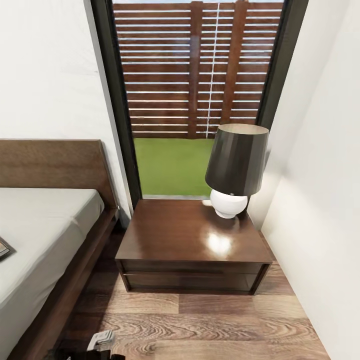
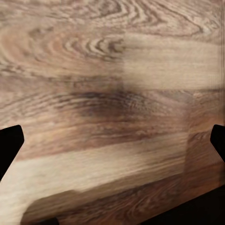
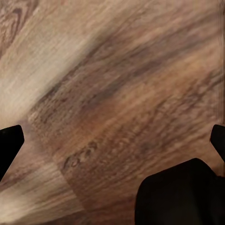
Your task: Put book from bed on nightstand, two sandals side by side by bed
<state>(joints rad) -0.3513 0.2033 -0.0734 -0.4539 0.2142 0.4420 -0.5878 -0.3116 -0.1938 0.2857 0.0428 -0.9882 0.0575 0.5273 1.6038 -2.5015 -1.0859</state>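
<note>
Robot is facing the glossy dark-brown wooden nightstand (image 1: 192, 235); book step pending. Left gripper (image 2: 112, 138) and right gripper (image 3: 112, 140) fingers spread wide, empty. Next probably: reaching the dark paperback book (image 1: 4, 248) on the light-grey mattress bed (image 1: 45, 220).

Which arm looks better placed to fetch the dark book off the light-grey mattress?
Probably left: the dark book lies on the light-grey mattress at the robot's left; both open grippers face bare floor.
</note>
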